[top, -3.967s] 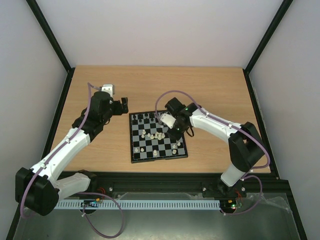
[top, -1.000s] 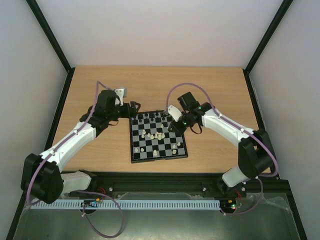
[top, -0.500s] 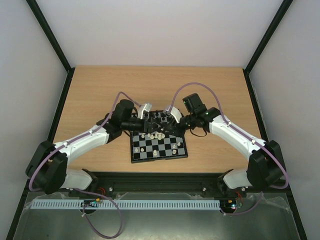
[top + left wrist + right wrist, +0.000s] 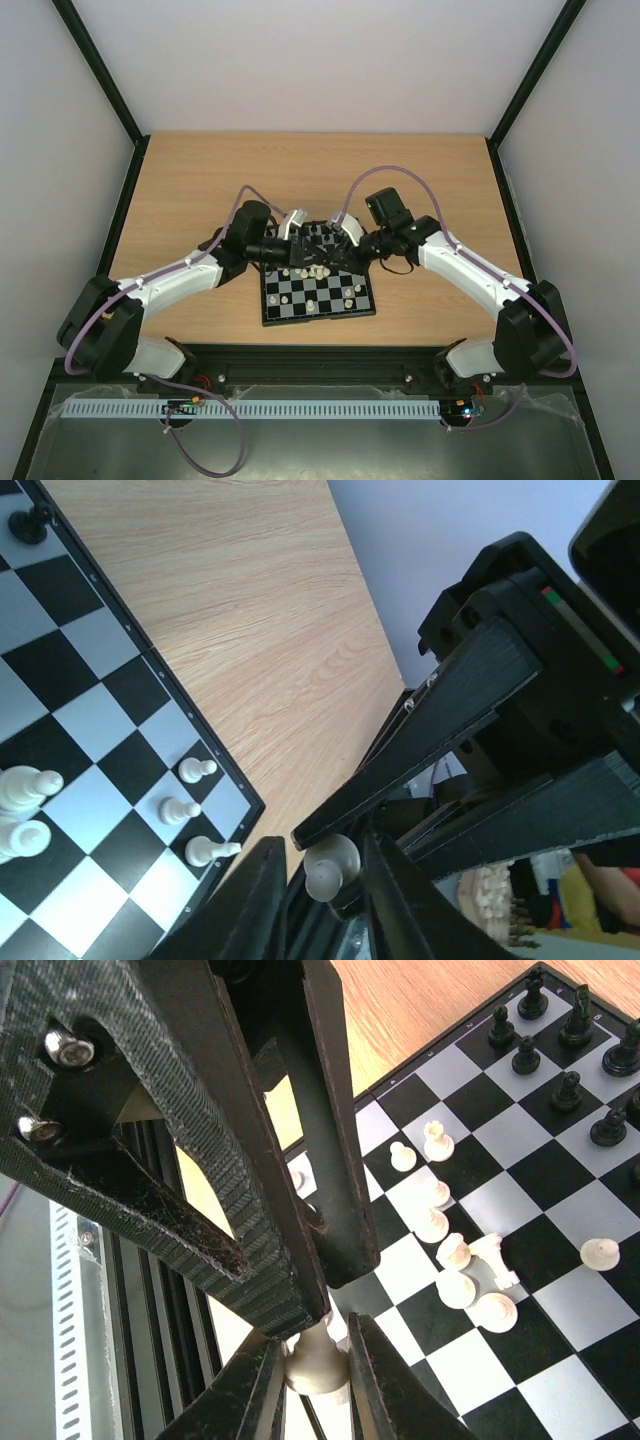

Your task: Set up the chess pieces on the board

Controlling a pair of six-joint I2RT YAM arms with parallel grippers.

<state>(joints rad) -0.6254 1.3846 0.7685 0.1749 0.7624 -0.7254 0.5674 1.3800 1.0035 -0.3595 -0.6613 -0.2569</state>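
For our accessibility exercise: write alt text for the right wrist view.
A cream piece is pinched by the right gripper, with fingers of the left gripper meeting at its top. Beyond, the board holds clustered cream pieces and black pieces near its corner.

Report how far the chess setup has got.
Done: black pieces stand along the far rows of the board. In hand: the right pincer pinches a cream piece above the board, and the left pincer brackets the same piece, apparently a handover. Left: the cream pieces clustered mid-board are not yet in their rows.
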